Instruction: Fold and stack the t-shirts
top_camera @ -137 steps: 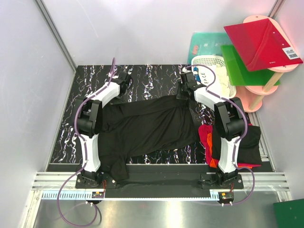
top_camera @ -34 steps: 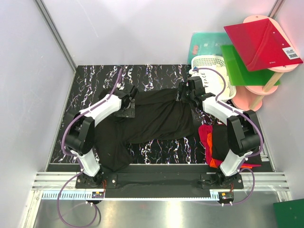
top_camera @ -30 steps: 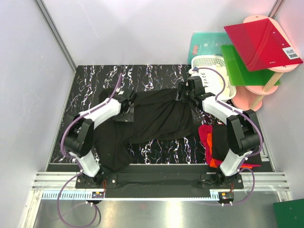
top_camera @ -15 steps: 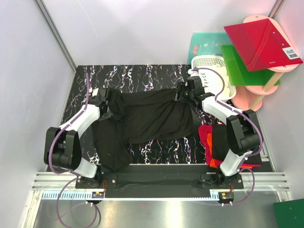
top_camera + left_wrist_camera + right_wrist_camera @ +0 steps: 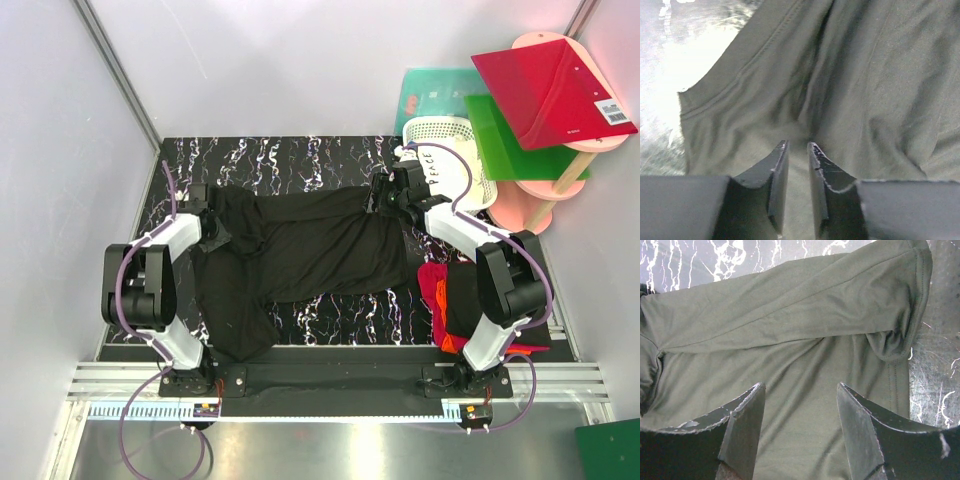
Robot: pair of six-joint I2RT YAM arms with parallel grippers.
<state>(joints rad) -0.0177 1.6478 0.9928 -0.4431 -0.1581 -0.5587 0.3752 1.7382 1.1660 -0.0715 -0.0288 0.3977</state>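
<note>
A black t-shirt lies spread across the dark marbled table, with one part trailing toward the near left edge. My left gripper is at the shirt's left end. In the left wrist view its jaws stand nearly together, just above the black cloth. My right gripper hovers over the shirt's far right corner. Its jaws stand wide open above the flat cloth, next to a folded sleeve hem. A pile of red, orange and black t-shirts lies beside the right arm.
A white lattice basket stands at the table's far right corner. Beyond it a pink stand carries a green board and a red board. Grey walls close in the left and far sides.
My left gripper went from shut to slightly open and swung left, dragging the shirt's left end with it. The right gripper has opened and risen a little.
</note>
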